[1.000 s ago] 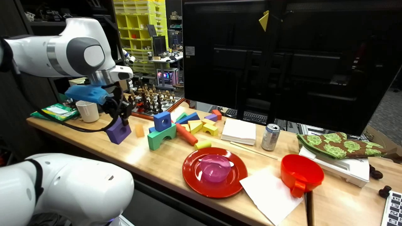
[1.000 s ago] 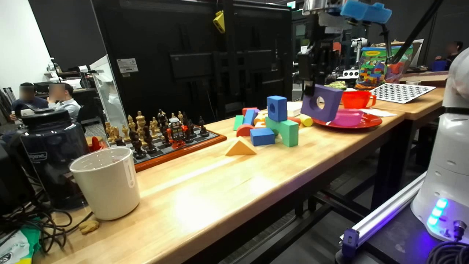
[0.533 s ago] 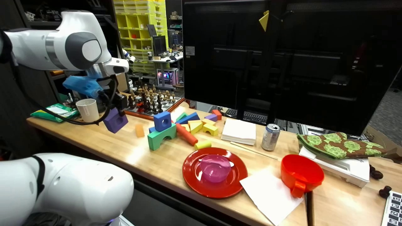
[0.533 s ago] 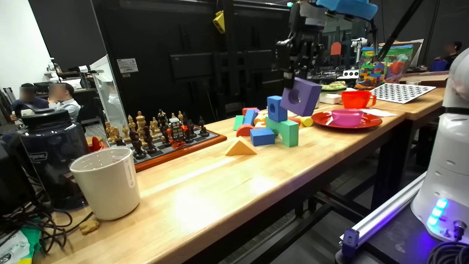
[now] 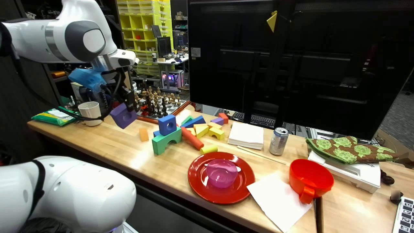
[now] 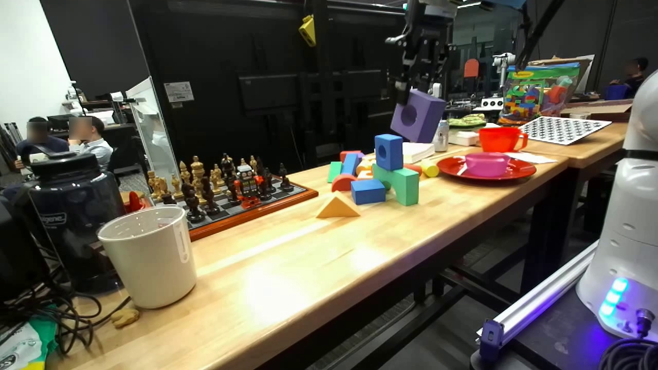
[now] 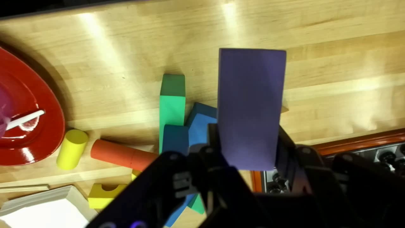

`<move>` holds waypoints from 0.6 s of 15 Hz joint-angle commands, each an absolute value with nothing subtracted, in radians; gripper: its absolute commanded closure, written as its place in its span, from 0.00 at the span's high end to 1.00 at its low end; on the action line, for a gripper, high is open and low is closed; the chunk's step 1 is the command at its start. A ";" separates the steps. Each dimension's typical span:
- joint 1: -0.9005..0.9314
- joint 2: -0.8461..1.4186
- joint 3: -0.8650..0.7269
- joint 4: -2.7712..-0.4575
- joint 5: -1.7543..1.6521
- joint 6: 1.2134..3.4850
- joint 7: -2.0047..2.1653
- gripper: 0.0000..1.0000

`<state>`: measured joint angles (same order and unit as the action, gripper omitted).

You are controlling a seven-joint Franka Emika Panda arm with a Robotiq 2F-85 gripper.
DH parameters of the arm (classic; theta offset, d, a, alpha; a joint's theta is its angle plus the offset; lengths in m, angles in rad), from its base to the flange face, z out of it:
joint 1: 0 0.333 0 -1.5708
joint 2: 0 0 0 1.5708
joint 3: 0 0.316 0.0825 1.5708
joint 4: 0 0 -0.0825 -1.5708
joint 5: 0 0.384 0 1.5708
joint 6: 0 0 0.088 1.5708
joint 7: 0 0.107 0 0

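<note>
The pincer (image 7: 246, 134) is clamped on a purple square block (image 7: 251, 95), gripping two opposite faces; the block hangs tilted below it, above the desk (image 6: 288, 246). Both exterior views show the block's round hole; the wrist view gives only a plain side. Nearby and lower, a blue holed block (image 6: 393, 153) sits on a green arch (image 6: 406, 186), whose gap the wrist view hides. In an exterior view, "algene" reads on a dark bottle (image 6: 67, 239); the label (image 6: 178, 91) on the black panel (image 6: 231, 51) is illegible.
</note>
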<state>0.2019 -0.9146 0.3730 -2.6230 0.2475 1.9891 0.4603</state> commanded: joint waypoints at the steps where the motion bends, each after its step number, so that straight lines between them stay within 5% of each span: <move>1: 0.158 -0.939 0.362 -2.571 0.207 1.893 0.482 0.16; 9: 0.107 -0.906 0.355 -2.440 0.148 1.705 0.453 0.16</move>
<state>0.1237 -0.9339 0.3492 -2.5005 0.1658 1.7576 0.4626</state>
